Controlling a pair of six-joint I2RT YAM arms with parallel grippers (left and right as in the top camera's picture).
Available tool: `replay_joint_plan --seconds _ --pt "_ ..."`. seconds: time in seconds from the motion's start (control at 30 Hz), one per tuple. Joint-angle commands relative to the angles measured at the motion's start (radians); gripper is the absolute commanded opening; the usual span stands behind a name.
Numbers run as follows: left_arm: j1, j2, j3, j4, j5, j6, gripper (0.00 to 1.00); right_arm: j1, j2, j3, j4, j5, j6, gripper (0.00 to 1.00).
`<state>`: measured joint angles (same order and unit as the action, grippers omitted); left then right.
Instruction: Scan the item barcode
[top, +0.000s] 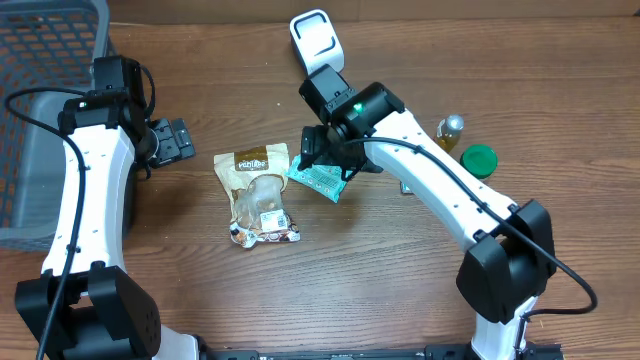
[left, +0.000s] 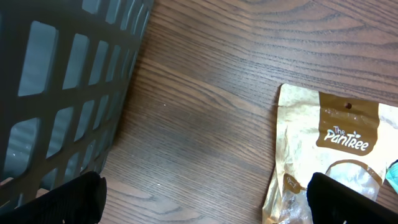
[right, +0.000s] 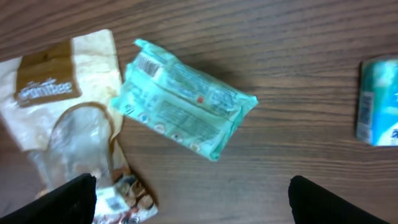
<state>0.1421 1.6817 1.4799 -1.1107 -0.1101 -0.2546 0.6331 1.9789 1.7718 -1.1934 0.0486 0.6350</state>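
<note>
Surface: brown wood-grain counter (top: 400, 290). A grey lattice basket (top: 40, 60) stands at its left edge and a white scanner (top: 318, 40) lies at the far side. A green lid (top: 479, 158) and a small bottle (top: 450, 130) sit to the right.

Item: teal packet (right: 183, 106), a soft printed wrapper lying flat near the counter's centre, directly beneath the right end effector (right: 193, 186). Its fingers stand wide apart, holding nothing.

Orientation: in the right wrist view the long axis runs from upper left to lower right. The barcode (right: 148, 64) is at the upper-left end, face up, against a beige pouch (top: 260, 195).

Left end effector (left: 205, 186): open and empty, above bare counter between basket and pouch
</note>
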Motion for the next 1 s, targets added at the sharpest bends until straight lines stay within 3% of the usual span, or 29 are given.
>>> replay_joint_plan --seconds 0.0,0.17,0.27,0.4,0.53,0.7,0.8,0.97 --pt "0.002 -0.016 0.02 0.0 -0.013 0.012 1.0 -0.017 -0.037 -0.077 0.048 -0.01 0.076 0.95" --pt "0.002 -0.016 0.02 0.0 -0.013 0.011 0.99 -0.02 -0.037 -0.141 0.105 -0.014 0.076 0.84" --pt "0.002 -0.016 0.02 0.0 -0.013 0.011 1.0 -0.02 -0.037 -0.146 0.108 -0.029 0.076 0.67" --pt "0.002 -0.016 0.02 0.0 -0.013 0.012 0.99 -0.026 -0.037 -0.15 0.107 -0.024 0.093 0.59" --pt "0.002 -0.016 0.02 0.0 -0.013 0.011 0.99 -0.063 -0.037 -0.194 0.134 -0.056 0.151 0.55" --pt "0.002 -0.016 0.02 0.0 -0.013 0.012 1.0 -0.113 -0.037 -0.359 0.377 -0.261 0.148 0.52" --pt "0.002 -0.016 0.02 0.0 -0.013 0.012 1.0 -0.117 -0.037 -0.442 0.504 -0.282 0.151 0.52" --pt "0.002 -0.016 0.02 0.0 -0.013 0.011 1.0 -0.117 -0.037 -0.497 0.579 -0.288 0.187 0.52"
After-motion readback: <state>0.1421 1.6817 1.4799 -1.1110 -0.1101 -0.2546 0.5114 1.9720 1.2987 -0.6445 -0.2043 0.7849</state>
